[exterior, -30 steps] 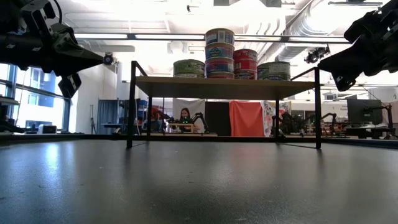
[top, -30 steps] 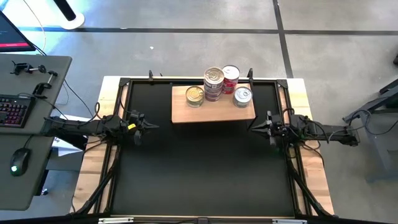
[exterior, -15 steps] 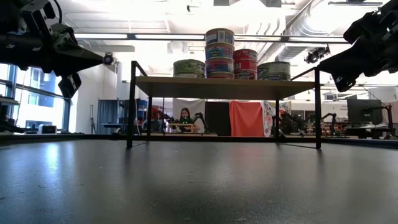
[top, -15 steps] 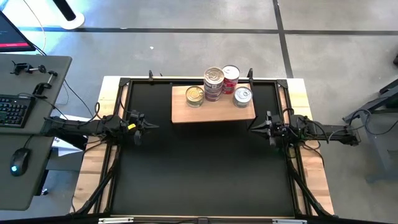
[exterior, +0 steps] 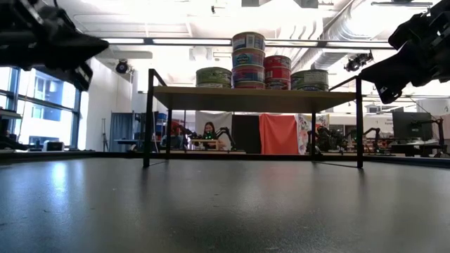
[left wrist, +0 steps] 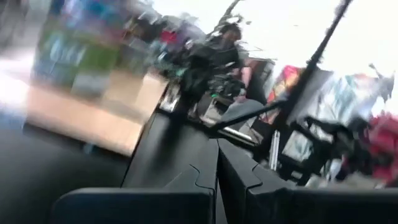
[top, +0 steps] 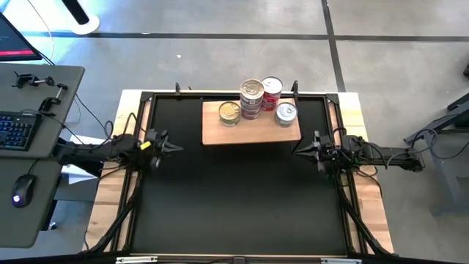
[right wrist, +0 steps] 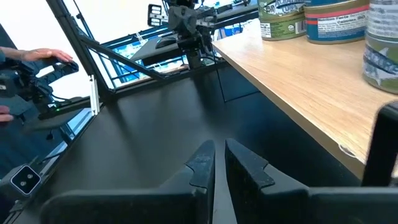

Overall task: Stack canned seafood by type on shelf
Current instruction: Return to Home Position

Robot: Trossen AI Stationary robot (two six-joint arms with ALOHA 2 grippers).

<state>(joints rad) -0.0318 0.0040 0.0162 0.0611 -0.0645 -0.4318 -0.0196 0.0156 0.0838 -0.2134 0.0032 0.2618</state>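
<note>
The left gripper (top: 174, 146) has been drawn back toward the left edge of the large black mat (top: 234, 198), fingers pressed together. The right gripper (top: 297, 152) is held at the mat's right edge, fingers likewise closed together. The short round seafood tins (top: 252, 99) are stood in a row on the light wooden shelf on thin black legs (top: 249, 133) at the mat's far side, with the middle ones stacked.

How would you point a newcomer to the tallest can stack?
Find the wooden shelf at the far edge of the black mat. Of the four groups on it, the tallest stack is second from the left, blue-labelled, rising above the red stack beside it.
</note>
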